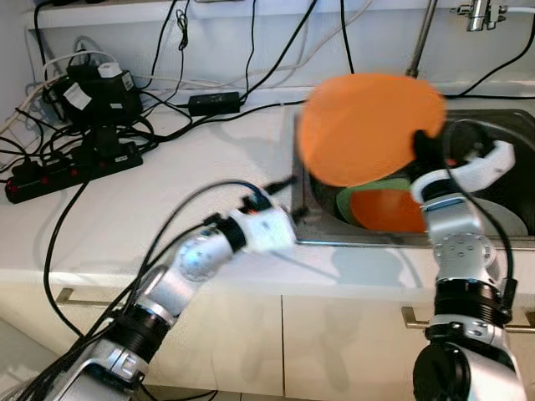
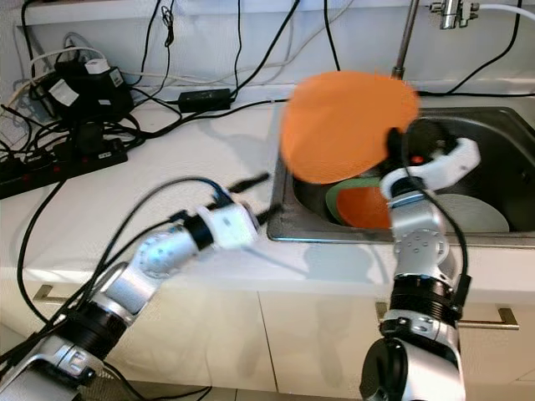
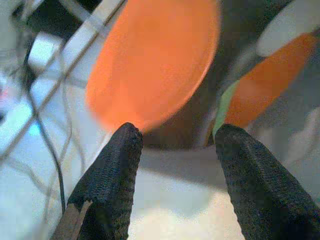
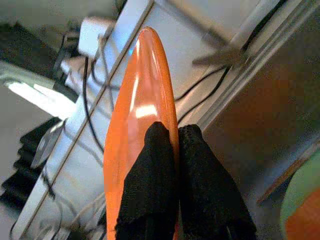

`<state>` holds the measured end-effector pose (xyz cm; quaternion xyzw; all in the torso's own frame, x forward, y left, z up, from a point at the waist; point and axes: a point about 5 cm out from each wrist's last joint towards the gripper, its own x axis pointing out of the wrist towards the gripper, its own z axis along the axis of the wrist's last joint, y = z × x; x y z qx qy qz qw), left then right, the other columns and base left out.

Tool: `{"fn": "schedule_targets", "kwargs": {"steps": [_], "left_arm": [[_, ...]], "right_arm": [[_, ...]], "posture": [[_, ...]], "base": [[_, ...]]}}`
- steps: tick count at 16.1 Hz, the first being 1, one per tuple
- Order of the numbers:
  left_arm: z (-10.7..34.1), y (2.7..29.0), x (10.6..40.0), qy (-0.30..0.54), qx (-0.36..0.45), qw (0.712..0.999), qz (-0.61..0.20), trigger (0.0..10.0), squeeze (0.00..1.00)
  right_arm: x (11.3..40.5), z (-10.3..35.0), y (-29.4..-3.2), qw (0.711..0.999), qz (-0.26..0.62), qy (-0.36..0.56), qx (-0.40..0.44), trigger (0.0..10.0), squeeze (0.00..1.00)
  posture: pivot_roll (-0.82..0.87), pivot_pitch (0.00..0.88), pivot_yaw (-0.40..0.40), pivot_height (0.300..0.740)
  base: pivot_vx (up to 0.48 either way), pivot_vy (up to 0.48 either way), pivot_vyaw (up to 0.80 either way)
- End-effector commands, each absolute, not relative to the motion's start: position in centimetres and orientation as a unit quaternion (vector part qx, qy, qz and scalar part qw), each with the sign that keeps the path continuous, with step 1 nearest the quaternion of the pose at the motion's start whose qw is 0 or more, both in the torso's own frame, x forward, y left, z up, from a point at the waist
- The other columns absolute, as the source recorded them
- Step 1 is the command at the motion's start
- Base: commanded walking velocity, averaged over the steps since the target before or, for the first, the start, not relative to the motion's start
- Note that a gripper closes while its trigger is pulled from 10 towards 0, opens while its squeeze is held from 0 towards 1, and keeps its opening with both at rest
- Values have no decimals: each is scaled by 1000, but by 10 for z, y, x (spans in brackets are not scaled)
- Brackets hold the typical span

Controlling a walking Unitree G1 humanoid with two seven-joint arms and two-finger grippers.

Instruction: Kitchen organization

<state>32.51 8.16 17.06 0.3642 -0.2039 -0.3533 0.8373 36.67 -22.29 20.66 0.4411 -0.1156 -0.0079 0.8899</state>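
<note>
At about ten o'clock in the head view, a black power strip (image 1: 71,167) lies on the white counter (image 1: 167,200) amid a tangle of black cables (image 1: 109,92), with a small black adapter (image 1: 215,104) further along toward twelve. The left arm reaches from seven o'clock toward the centre, and the left gripper (image 3: 175,150) hovers over the counter's edge just beside the sink's (image 2: 501,125) near-left corner, its two black fingers spread wide with nothing between them. Straight ahead of it, in its wrist view, the orange plate (image 1: 368,125) hangs in the air. That plate sits at roughly one o'clock in the head view, lifted clear above the left part of the steel sink and tilted only partway up, blurred. The right gripper (image 4: 175,165) pinches its rim, one finger on each face, closed tight on it. Below the plate, inside the sink, a second orange plate (image 1: 389,209) rests on a green plate (image 1: 355,196), with a pale plate (image 2: 472,213) beside them at three o'clock. A faucet (image 1: 481,12) stands at the top right.
</note>
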Motion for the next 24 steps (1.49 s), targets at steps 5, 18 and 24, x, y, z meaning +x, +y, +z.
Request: {"fn": "schedule_targets", "kwargs": {"steps": [5, 18, 24], "left_arm": [[153, 94, 328, -51, 149, 923, -352, 10000, 0], [145, 82, 310, 1, 41, 903, -427, 10000, 0], [145, 82, 310, 1, 41, 903, -427, 10000, 0]], "right_arm": [[366, 224, -237, 906, -31, -173, 384, 0, 0], [367, 210, -232, 939, -32, -150, 309, 0, 0], [367, 210, -232, 939, -32, -150, 309, 0, 0]], "posture": [[38, 0, 62, 740], [39, 0, 62, 740], [39, 0, 62, 740]], "base": [[0, 0, 0], [0, 0, 0], [0, 0, 0]]}}
